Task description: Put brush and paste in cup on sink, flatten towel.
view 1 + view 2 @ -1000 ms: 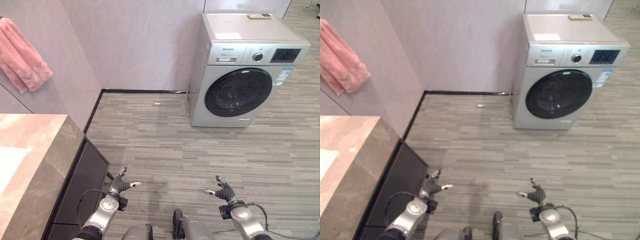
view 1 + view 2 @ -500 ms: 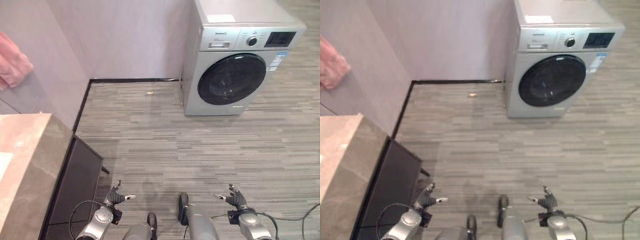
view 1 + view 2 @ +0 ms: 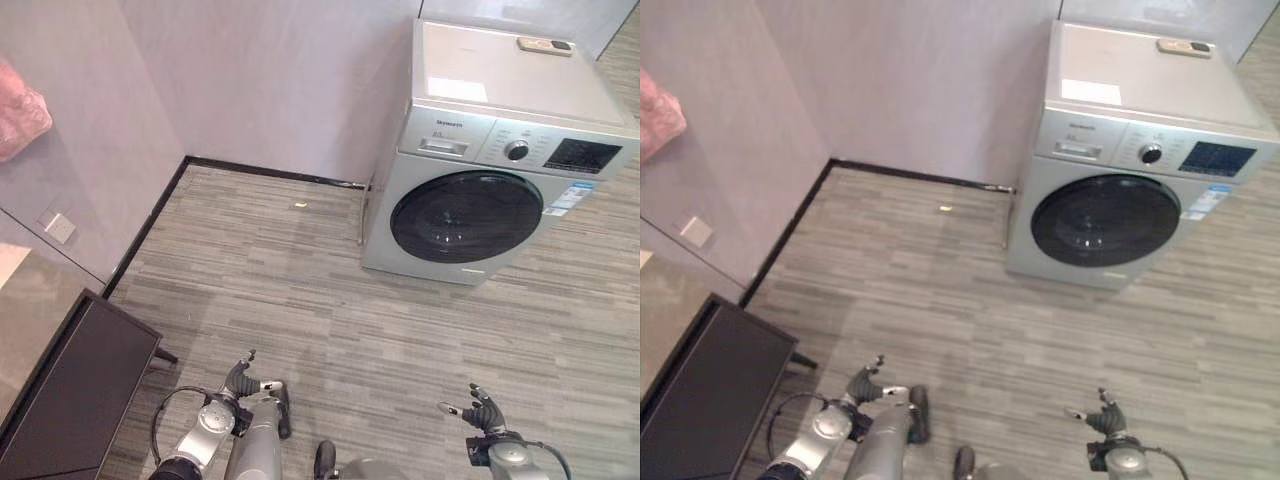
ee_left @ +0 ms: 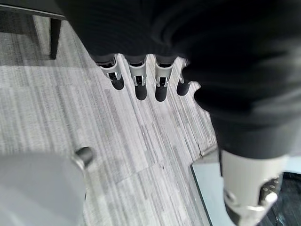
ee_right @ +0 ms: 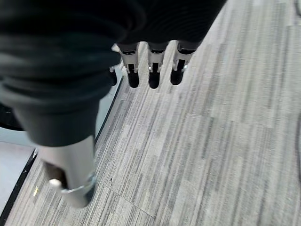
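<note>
Evidently nothing is yet done: both the left hand and right hand are held low over the floor with fingers relaxed and empty, the pink towel hangs on the wall, uncertainly flattened.

A soft pink fabric towel is hanging bunched against the pale wall at the far left, its lower end drooping above a small wall plate.
</note>
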Robot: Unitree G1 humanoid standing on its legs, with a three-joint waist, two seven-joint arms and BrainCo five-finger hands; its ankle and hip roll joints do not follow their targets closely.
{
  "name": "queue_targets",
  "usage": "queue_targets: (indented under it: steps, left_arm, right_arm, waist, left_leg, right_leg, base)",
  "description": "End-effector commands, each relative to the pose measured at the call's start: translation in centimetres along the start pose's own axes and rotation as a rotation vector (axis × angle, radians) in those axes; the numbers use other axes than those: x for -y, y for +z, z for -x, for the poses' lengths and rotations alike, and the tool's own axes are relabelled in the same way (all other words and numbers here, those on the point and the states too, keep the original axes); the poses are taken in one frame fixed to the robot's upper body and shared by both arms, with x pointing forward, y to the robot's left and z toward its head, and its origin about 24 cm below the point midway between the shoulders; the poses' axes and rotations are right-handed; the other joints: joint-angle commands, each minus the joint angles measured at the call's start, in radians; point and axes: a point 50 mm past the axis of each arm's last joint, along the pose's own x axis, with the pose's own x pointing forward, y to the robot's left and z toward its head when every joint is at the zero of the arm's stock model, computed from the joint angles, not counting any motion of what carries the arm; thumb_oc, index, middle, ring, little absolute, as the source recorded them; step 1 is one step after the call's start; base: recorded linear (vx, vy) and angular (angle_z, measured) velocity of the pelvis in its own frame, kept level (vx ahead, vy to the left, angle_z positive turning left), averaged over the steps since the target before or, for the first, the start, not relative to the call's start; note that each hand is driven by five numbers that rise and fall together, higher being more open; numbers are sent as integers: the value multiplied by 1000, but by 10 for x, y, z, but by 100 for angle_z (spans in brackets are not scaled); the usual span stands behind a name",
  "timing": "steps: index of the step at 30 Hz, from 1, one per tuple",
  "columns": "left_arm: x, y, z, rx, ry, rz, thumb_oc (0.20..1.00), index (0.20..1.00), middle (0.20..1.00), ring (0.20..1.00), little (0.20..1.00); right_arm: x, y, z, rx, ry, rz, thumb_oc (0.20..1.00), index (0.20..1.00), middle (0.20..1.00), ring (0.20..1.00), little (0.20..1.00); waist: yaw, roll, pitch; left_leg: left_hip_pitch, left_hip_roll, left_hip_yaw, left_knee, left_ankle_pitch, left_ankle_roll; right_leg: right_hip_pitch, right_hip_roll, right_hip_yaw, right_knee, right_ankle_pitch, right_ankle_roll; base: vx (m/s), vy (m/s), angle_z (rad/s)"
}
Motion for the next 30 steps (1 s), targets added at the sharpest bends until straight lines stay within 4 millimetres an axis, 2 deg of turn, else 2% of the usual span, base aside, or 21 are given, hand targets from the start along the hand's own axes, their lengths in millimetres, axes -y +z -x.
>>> queue_targets:
  steps: [1, 2, 3, 4, 6, 7, 8, 9, 10, 11, 12, 13, 14, 15, 16, 17, 19, 26, 30]
  left_arm:
    - [-10, 7, 0, 48, 19, 1, 1000, 1000, 1000, 1000, 1000]
    - [-10, 7, 0, 47, 19, 0, 1000, 1000, 1000, 1000, 1000]
    - [-15, 3, 2, 38, 35, 6, 1000, 1000, 1000, 1000, 1000]
    - [-19, -3, 6, 23, 42, 12, 1000, 1000, 1000, 1000, 1000]
    - [-19, -3, 6, 23, 42, 12, 1000, 1000, 1000, 1000, 1000]
    - [-28, -8, 11, 14, 70, 32, 1000, 1000, 1000, 1000, 1000]
    - [-30, -10, 11, 10, 69, -2, 1000, 1000, 1000, 1000, 1000]
    - [-29, -10, 11, 10, 69, -1, 1000, 1000, 1000, 1000, 1000]
    - [-33, -10, 8, 0, 80, -11, 1000, 1000, 1000, 1000, 1000]
    - [-33, -10, 8, 0, 80, -11, 1000, 1000, 1000, 1000, 1000]
    - [-32, -14, 7, -17, 85, -8, 1000, 1000, 1000, 1000, 1000]
    - [-31, -10, 2, -18, 93, -47, 1000, 1000, 1000, 1000, 1000]
    - [-31, -10, 1, -17, 94, -47, 1000, 1000, 1000, 1000, 1000]
    - [-29, -7, 1, -9, 84, -33, 1000, 1000, 1000, 1000, 1000]
    - [-28, -6, 0, -8, 79, -17, 1000, 1000, 1000, 1000, 1000]
    - [-25, -5, 0, -5, 74, -6, 1000, 1000, 1000, 1000, 1000]
    - [-24, -6, -1, -9, 77, 12, 1000, 1000, 1000, 1000, 1000]
    - [-25, -6, 1, -5, 69, 19, 1000, 1000, 1000, 1000, 1000]
    - [-24, -18, 6, -41, 68, 34, 1000, 1000, 1000, 1000, 1000]
  right_arm:
    - [21, 3, 5, 54, -15, 71, 1000, 1000, 1000, 1000, 1000]
    - [21, 3, 5, 54, -14, 71, 1000, 1000, 1000, 1000, 1000]
    - [16, 4, 5, 57, 10, 75, 1000, 1000, 1000, 1000, 1000]
    - [7, 2, 7, 54, 49, 78, 1000, 1000, 1000, 1000, 1000]
    - [7, 2, 7, 54, 49, 78, 1000, 1000, 1000, 1000, 1000]
    - [-3, -6, 11, 39, 103, 74, 1000, 1000, 1000, 1000, 1000]
    - [-8, -5, 13, 49, 131, 80, 1000, 1000, 1000, 1000, 1000]
    - [-7, -5, 13, 50, 131, 80, 1000, 1000, 1000, 1000, 1000]
    - [-11, -9, 14, 39, 153, 75, 1000, 1000, 1000, 1000, 1000]
    - [-11, -9, 14, 39, 153, 75, 1000, 1000, 1000, 1000, 1000]
    - [-14, -12, 15, 28, 159, 74, 1000, 1000, 1000, 1000, 1000]
    - [-11, -17, 17, 10, 161, 70, 1000, 1000, 1000, 1000, 1000]
    - [-11, -17, 17, 11, 161, 69, 1000, 1000, 1000, 1000, 1000]
    - [-12, -20, 18, 3, 162, 66, 1000, 1000, 1000, 1000, 1000]
    - [-14, -23, 19, -9, 176, 75, 1000, 1000, 1000, 1000, 1000]
    - [-16, -22, 19, -4, 182, 79, 1000, 1000, 1000, 1000, 1000]
    - [-11, -27, 18, -25, 169, 97, 1000, 1000, 1000, 1000, 1000]
    - [-5, -25, 16, -23, 166, 123, 1000, 1000, 1000, 1000, 1000]
    - [-9, -23, 16, -14, 188, 155, 1000, 1000, 1000, 1000, 1000]
  waist:
    - [11, 3, 0]
    - [12, 2, 0]
    - [19, -17, -10]
    - [29, -39, -18]
    - [30, -40, -19]
    - [12, -14, -5]
    - [-19, 15, 19]
    - [-19, 16, 17]
    - [-47, 17, 26]
    - [-48, 18, 26]
    - [-63, 12, 22]
    - [-107, 4, 31]
    - [-107, 3, 32]
    - [-107, -5, 35]
    - [-86, -11, 33]
    - [-85, -16, 39]
    - [-80, -21, 29]
    - [-74, -20, 16]
    - [-56, -24, 6]
  left_leg:
    - [125, 52, 78, -20, 224, -20]
    - [126, 52, 80, -19, 222, -20]
    - [133, 33, 81, 2, 190, 3]
    - [172, -13, 70, 6, 135, 52]
    - [172, -14, 71, 5, 135, 52]
    - [280, -47, 35, -53, 95, 97]
    - [363, -48, -26, -89, 73, 104]
    - [360, -46, -26, -90, 74, 104]
    - [423, -66, -67, -104, 67, 90]
    - [423, -65, -68, -104, 68, 90]
    - [448, -81, -102, -92, 43, 81]
    - [507, -106, -189, -45, -5, 59]
    - [506, -107, -189, -45, -3, 59]
    - [513, -109, -210, -27, -15, 57]
    - [506, -103, -208, -6, -13, 54]
    - [492, -106, -206, 4, -29, 55]
    - [460, -98, -227, 7, -11, 32]
    - [436, -84, -235, -44, -7, 26]
    - [440, -75, -246, -89, 2, 28]
  right_leg:
    - [53, -112, 43, 79, 93, 139]
    - [54, -113, 45, 79, 93, 140]
    - [62, -139, 55, 110, 121, 161]
    - [21, -187, 69, 277, 270, 205]
    - [19, -188, 71, 280, 268, 206]
    - [-117, -194, 87, 573, 432, 223]
    - [-261, -120, 116, 628, 337, 206]
    - [-264, -119, 116, 627, 338, 205]
    - [-318, -113, 88, 480, 258, 186]
    - [-317, -113, 87, 479, 259, 186]
    - [-344, -122, 94, 304, 234, 175]
    - [-356, -95, 264, 160, 250, 203]
    - [-355, -96, 265, 157, 253, 203]
    - [-346, -80, 308, 202, 260, 212]
    - [-324, -92, 267, 205, 248, 191]
    - [-329, -93, 249, 212, 252, 188]
    - [-296, -94, 187, 168, 245, 170]
    - [-288, -101, 126, 143, 231, 156]
    - [-278, -99, 103, 134, 222, 151]
  base:
    - [592, 136, -33]
    - [575, 170, -14]
    - [529, 248, -1]
    - [527, 248, -8]
    - [439, 259, -32]
    - [887, 434, -6]
    - [884, 432, 43]
    - [664, 142, 111]
    - [337, 47, 120]
    - [566, 6, 127]
    - [691, -127, 111]
    - [684, -128, 119]
    - [539, -120, 176]
    - [164, -84, 167]
    - [173, -133, 151]
    - [185, -212, 115]
    - [129, -181, 87]
    - [63, -64, 40]
    - [38, -23, -3]
